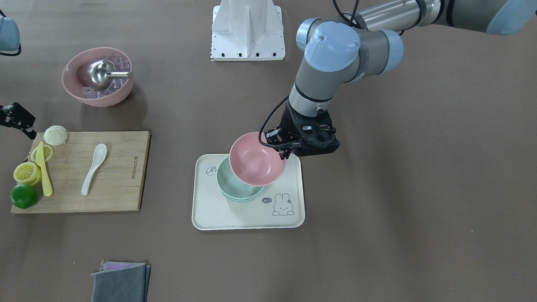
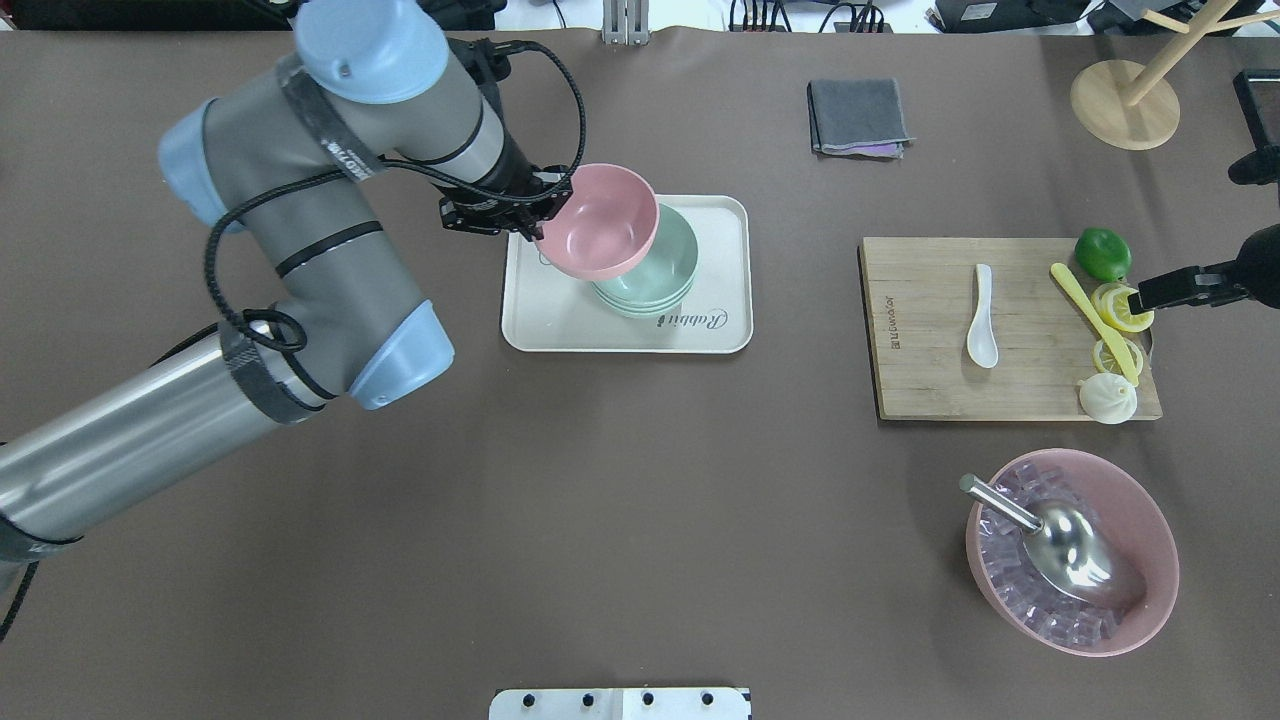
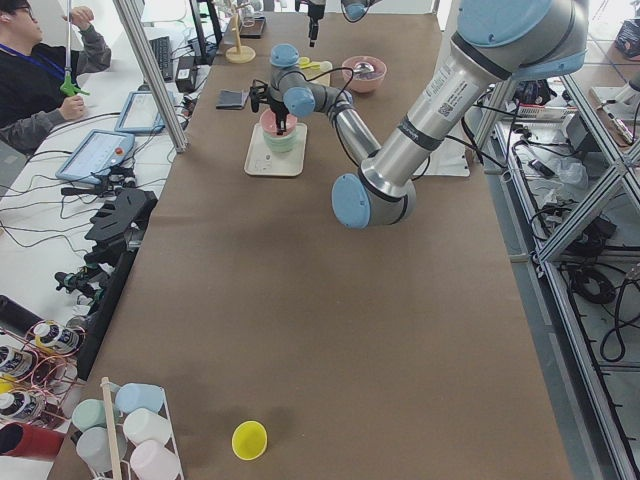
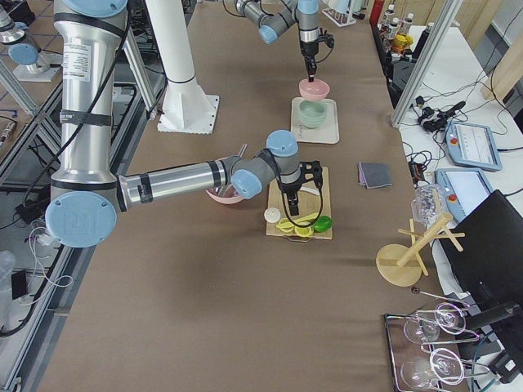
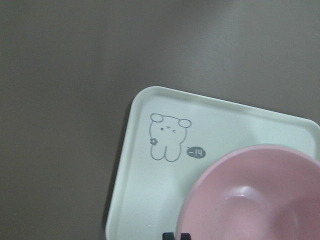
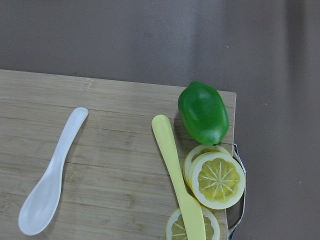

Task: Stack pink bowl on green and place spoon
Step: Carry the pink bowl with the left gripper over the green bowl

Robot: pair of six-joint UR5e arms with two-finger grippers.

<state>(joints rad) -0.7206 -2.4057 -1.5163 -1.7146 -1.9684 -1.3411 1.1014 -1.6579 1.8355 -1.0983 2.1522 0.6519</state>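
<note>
My left gripper (image 2: 535,222) is shut on the near rim of the small pink bowl (image 2: 600,225). It holds the bowl tilted, just over the stacked green bowls (image 2: 670,270) on the cream rabbit tray (image 2: 610,330). I cannot tell whether pink and green touch. The front view shows the same: gripper (image 1: 285,153), pink bowl (image 1: 256,161), green bowls (image 1: 235,188), tray (image 1: 247,216). The left wrist view shows the pink bowl (image 5: 255,200) over the tray (image 5: 145,190). The white spoon (image 2: 982,315) lies on the wooden cutting board (image 2: 930,380). My right gripper (image 2: 1145,295) hovers over the board's lemon end; I cannot tell if it is open.
On the board lie a lime (image 2: 1102,253), lemon slices (image 2: 1120,310), a yellow knife (image 2: 1090,320) and a white bun (image 2: 1107,398). A large pink bowl of ice cubes with a metal scoop (image 2: 1070,550) stands near it. A grey cloth (image 2: 858,117) and a wooden stand (image 2: 1125,100) sit at the far side.
</note>
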